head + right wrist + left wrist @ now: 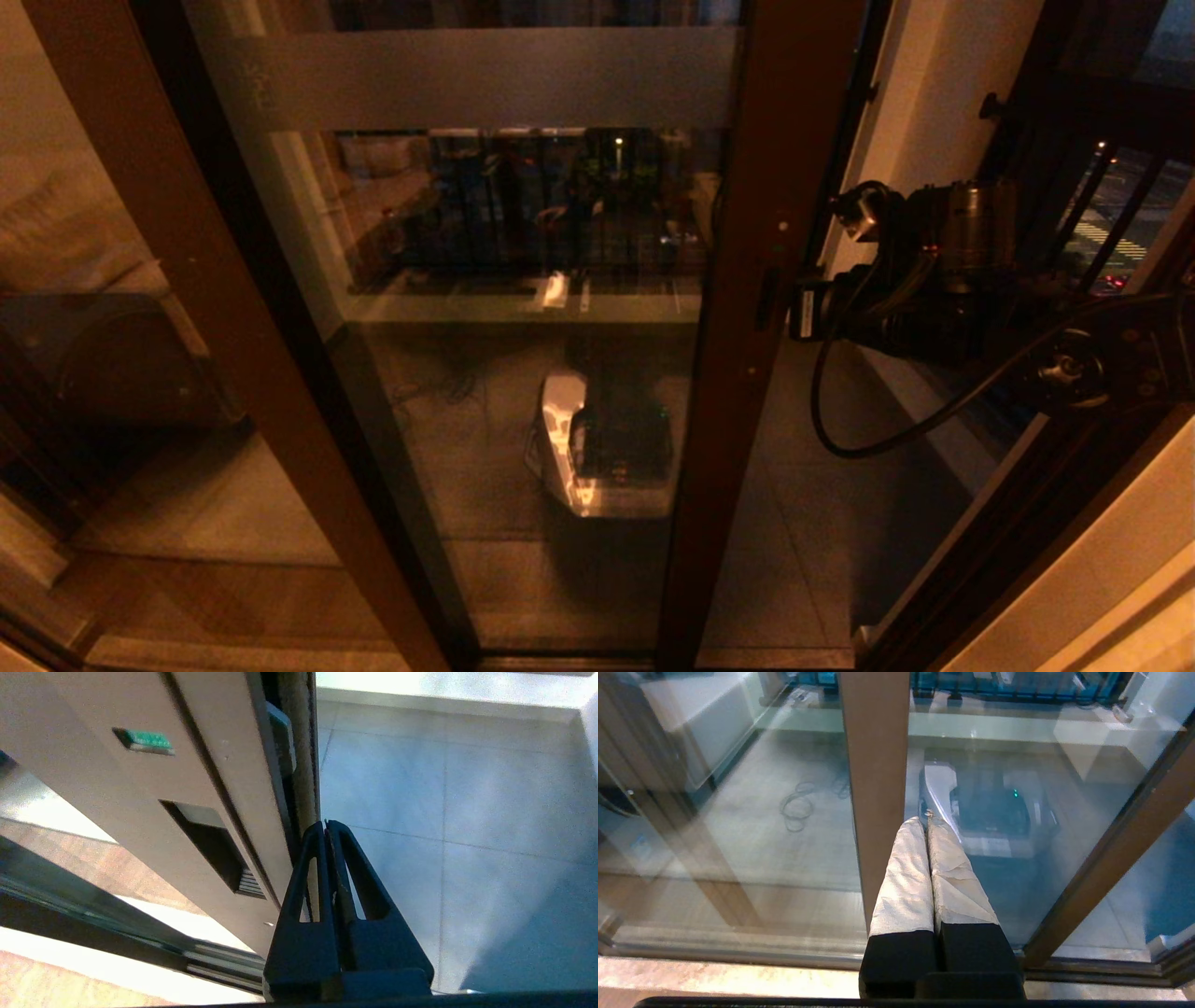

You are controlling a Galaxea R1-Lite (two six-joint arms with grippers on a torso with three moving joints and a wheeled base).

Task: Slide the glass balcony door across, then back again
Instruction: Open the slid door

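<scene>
The glass balcony door [523,420] fills the middle of the head view, with a frosted band along its top and a reddish-brown frame. It stands partly slid across, and open balcony floor shows to its right. My right gripper [801,313] is shut, its black fingertips [322,833] against the door's free edge [303,765], just beside the recessed handle slot [210,844]. My left gripper [927,820] is shut and empty. Its tape-wrapped fingers [906,877] sit close in front of the door glass [1017,882], next to a brown upright [875,788]. The left arm does not show in the head view.
A black-barred railing window [1102,205] and a white wall [934,112] stand close on the right behind my right arm, and a black cable [840,429] loops below it. The floor track [140,933] runs under the door. A brown-framed fixed panel [112,355] lies to the left.
</scene>
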